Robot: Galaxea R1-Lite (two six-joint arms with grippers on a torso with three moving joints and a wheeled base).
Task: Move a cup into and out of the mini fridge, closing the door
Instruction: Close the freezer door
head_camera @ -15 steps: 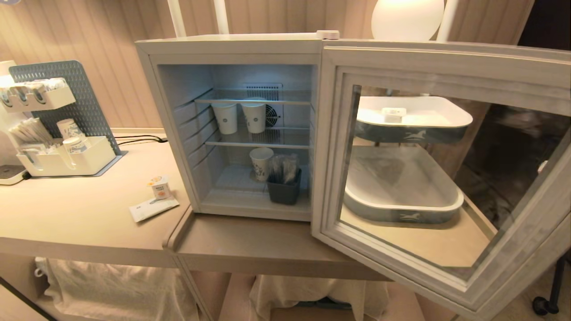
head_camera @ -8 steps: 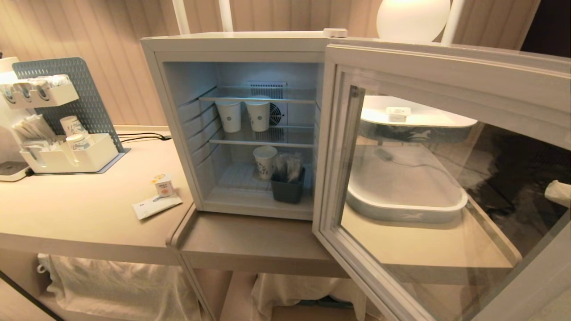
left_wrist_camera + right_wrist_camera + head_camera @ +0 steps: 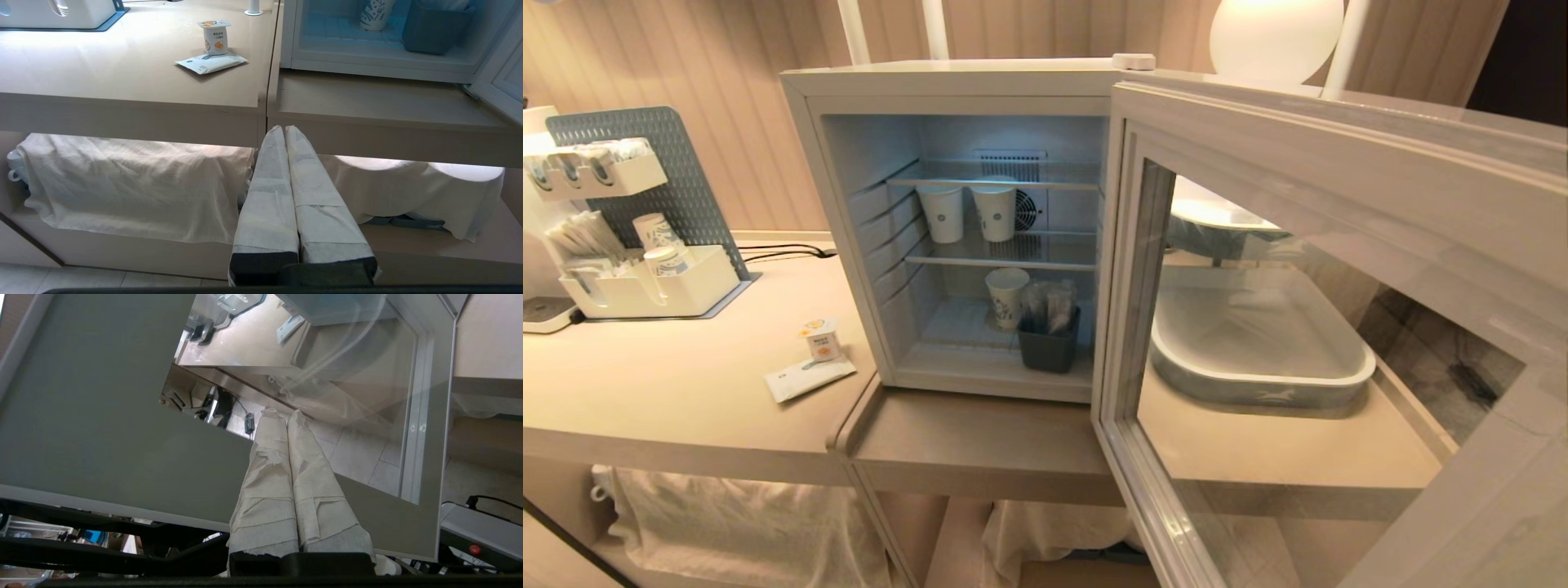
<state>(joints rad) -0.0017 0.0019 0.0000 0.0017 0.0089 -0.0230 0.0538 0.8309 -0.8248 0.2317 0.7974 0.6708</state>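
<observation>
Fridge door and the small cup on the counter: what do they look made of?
The door: pale matte frame, probably painted plastic or metal; the window looks like glass, since trays show through it and it reflects. The cup: likely thin glossy plastic with a printed orange label and flat foil-like sealed top.

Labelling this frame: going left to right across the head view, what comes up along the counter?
Organizer → cup → mini fridge → door.
</observation>
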